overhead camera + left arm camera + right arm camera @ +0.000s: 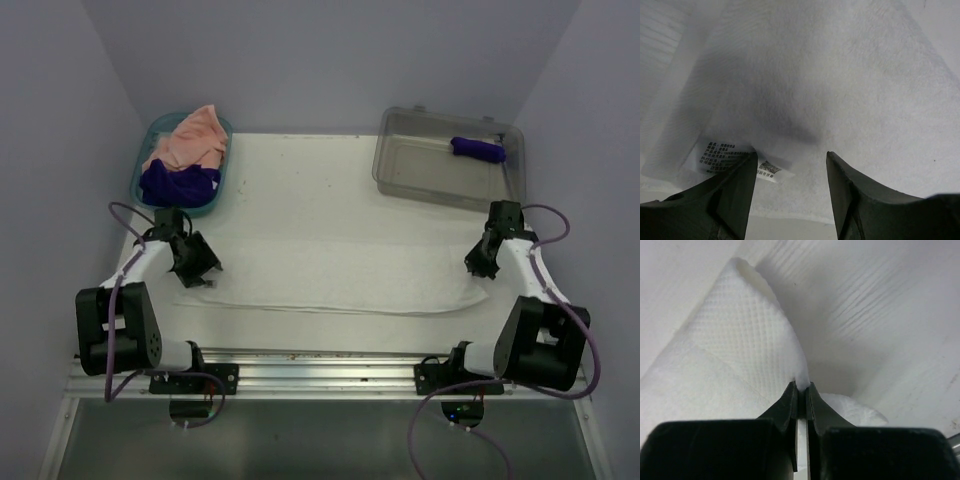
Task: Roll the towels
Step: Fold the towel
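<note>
Lavender walls enclose a pale surface (320,185). Lower centre of the top view: the white towel (340,282), laid out as a long flat strip. The left end effector (791,156) has its fingers apart above the strip's left end, beside a printed label (722,156). The right end effector (801,386) has its jaws together, pinching a raised fold at the strip's right end. Upper left: a teal basket (141,178) holding the peach-pink towel (195,135) and a dark purple towel (178,184). Upper right: a clear bin (395,165) holding a rolled purple towel (478,149).
</note>
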Controlling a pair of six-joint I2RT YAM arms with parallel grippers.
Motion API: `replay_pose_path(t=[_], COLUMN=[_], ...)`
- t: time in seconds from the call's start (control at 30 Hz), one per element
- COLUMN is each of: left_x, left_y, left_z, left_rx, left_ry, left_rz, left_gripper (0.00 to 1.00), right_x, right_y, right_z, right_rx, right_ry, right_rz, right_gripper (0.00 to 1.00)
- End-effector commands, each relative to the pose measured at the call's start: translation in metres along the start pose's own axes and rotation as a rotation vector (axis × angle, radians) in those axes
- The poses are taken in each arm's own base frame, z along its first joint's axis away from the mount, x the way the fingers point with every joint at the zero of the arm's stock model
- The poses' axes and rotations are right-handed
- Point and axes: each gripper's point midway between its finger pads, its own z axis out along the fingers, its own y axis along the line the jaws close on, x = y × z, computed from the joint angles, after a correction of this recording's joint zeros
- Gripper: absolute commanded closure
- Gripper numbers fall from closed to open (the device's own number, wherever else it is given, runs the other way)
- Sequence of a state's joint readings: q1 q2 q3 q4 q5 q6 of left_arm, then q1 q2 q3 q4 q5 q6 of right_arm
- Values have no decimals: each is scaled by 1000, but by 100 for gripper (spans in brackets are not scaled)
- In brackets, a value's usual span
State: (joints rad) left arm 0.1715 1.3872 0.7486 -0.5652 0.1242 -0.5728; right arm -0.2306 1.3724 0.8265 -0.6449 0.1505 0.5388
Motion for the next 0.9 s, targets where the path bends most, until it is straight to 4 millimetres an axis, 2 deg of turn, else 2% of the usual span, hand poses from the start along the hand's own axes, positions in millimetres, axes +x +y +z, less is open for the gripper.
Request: replay_pose_path(t=[0.0,0.03,0.1,0.13,0.17,0.23,0.27,0.3,0.4,0.43,0.47,0.5,0.57,0.6,0.63,0.67,0.7,0.73,0.77,0.8,0.87], left_x=[15,25,34,46,52,68,71,82,96,103,106,109,103,101,90,85,76,65,58,39,21], left_y=[-28,-27,-38,-41,-48,-59,-67,-76,-93,-101,-104,-108,-115,-116,-126,-120,-119,-122,-117,-108,-92], left_z=[4,8,12,15,17,19,20,20,20,16,13,9,-4,-9,-19,-27,-32,-41,-50,-53,-55], left_rx=[88,87,122,128,140,159,175,191,217,233,244,255,280,283,299,273,272,284,286,271,227], left_ry=[-1,18,32,54,61,86,88,102,126,134,141,145,127,120,94,77,60,32,10,-26,-67], left_rz=[33,35,36,56,65,105,103,138,165,195,205,218,245,257,269,289,282,281,289,249,242], left_gripper=[39,39,39,40,40,40,40,40,41,41,41,41,40,39,39,39,39,39,38,38,38], right_x=[-42,-51,-66,-70,-79,-83,-90,-88,-97,-92,-97,-89,-82,-71,-67,-64,-52,-46,-39,-26,-14], right_y=[-10,-10,-2,1,8,12,20,24,40,49,58,75,95,110,117,124,137,144,152,163,176], right_z=[-50,-66,-87,-97,-114,-132,-148,-155,-183,-189,-203,-206,-220,-222,-224,-228,-232,-230,-231,-235,-233], right_rx=[23,1,-55,-79,-126,-164,-213,-230,-296,-315,-345,-357,-391,-401,-403,-414,-445,-452,-468,-494,-506], right_ry=[-192,-246,-309,-333,-367,-385,-402,-400,-442,-431,-455,-448,-448,-438,-444,-447,-436,-421,-413,-400,-390], right_rz=[82,100,120,124,120,107,99,77,33,0,-17,-71,-127,-173,-190,-206,-232,-248,-265,-298,-323], right_gripper=[100,100,100,100,100,100,100,100,100,100,100,100,100,100,100,100,100,100,100,100,100])
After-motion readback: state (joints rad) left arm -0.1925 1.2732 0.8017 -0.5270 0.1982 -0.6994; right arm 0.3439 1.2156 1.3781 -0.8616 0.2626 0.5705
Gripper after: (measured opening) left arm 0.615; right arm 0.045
